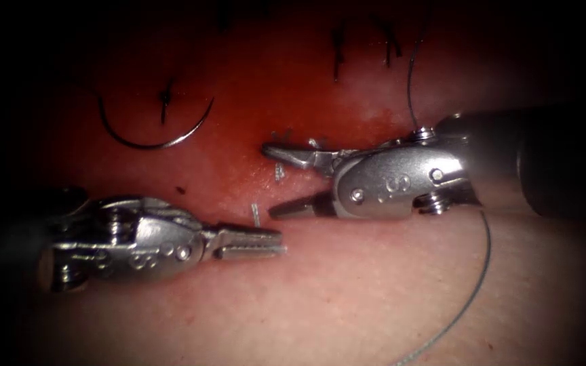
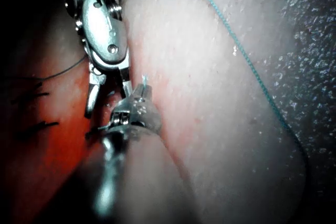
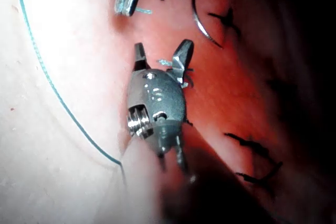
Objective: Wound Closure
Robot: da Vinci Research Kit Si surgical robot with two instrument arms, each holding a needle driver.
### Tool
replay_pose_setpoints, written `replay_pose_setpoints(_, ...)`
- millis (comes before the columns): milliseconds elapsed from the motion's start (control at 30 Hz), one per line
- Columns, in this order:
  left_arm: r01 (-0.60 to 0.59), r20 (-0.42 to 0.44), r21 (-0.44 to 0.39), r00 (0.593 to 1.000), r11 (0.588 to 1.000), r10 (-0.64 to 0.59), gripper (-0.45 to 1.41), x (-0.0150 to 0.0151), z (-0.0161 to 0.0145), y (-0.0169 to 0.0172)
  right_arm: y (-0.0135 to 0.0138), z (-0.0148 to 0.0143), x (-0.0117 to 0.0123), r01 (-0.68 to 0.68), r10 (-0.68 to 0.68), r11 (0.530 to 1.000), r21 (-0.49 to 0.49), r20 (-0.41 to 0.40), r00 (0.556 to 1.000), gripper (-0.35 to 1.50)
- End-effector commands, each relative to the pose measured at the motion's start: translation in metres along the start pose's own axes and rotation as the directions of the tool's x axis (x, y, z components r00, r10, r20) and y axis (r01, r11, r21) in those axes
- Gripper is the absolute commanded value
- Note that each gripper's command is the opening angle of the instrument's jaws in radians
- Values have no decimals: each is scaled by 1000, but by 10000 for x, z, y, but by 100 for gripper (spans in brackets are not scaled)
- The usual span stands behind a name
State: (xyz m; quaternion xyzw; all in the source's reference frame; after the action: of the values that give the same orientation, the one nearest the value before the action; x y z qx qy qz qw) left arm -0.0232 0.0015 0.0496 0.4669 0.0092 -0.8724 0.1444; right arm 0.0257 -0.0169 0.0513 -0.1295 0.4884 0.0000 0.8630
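The left arm's steel needle driver [image 1: 252, 242] has its fingers closed on a short cut end of pale thread [image 1: 256, 214]. The right arm's steel needle driver [image 1: 286, 179] holds nothing, its fingers spread wide over the red-stained cut in the pink pork tissue [image 1: 347, 305]. The dark curved needle [image 1: 154, 135] lies loose on the tissue, well left of the right tool. A long thin green-grey thread [image 1: 473, 291] trails beside the right shaft

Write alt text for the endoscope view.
Right tool, jaws wide open, holds nothing over the red-stained tissue. Left tool, coming from the lower left, is shut on a short thread end. The curved needle lies free on the tissue at upper left, and thread loops past the right tool.
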Motion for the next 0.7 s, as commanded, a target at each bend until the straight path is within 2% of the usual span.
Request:
replay_pose_setpoints(33, 17, 2, 2, 1000, 1000, -17, 15, -7, -2, -4, 15, -3, 0, -11, 12, 1000, -13, 10, 1000, 148)
replay_pose_setpoints(167, 84, -17, 37, 996, 996, -83, -1, -36, -34, -1, 31, -21, -2, -43, 45, 998, -49, 43, 998, 148)
replay_pose_setpoints(367, 177, 10, 103, 984, 979, -179, 5, -67, -54, 1, 29, -22, -8, -48, 51, 998, -51, 59, 997, 148)
replay_pose_setpoints(400, 249, -5, 134, 968, 959, -251, 2, -77, -58, 3, 26, -20, -10, -44, 46, 998, -46, 60, 997, 148)
replay_pose_setpoints(467, 324, -18, 147, 946, 935, -325, 0, -84, -58, 6, 23, -18, -11, -40, 42, 998, -40, 66, 997, 148)
replay_pose_setpoints(500, 350, -25, 143, 936, 926, -350, 9, -87, -58, 8, 23, -18, -11, -39, 42, 998, -41, 66, 997, 148)
replay_pose_setpoints(600, 504, -66, 122, 863, 855, -500, 31, -97, -50, 15, 23, -20, -11, -40, 42, 998, -40, 66, 997, 148)
replay_pose_setpoints(633, 551, -86, 103, 834, 828, -544, 46, -101, -46, 18, 24, -22, -11, -40, 44, 998, -46, 74, 996, 147)
replay_pose_setpoints(667, 551, -86, 103, 834, 828, -544, 46, -101, -46, 18, 24, -22, -11, -40, 44, 998, -46, 74, 996, 147)
replay_pose_setpoints(700, 576, -100, 93, 817, 812, -568, 54, -103, -42, 21, 25, -23, -10, -41, 45, 998, -48, 82, 996, 147)
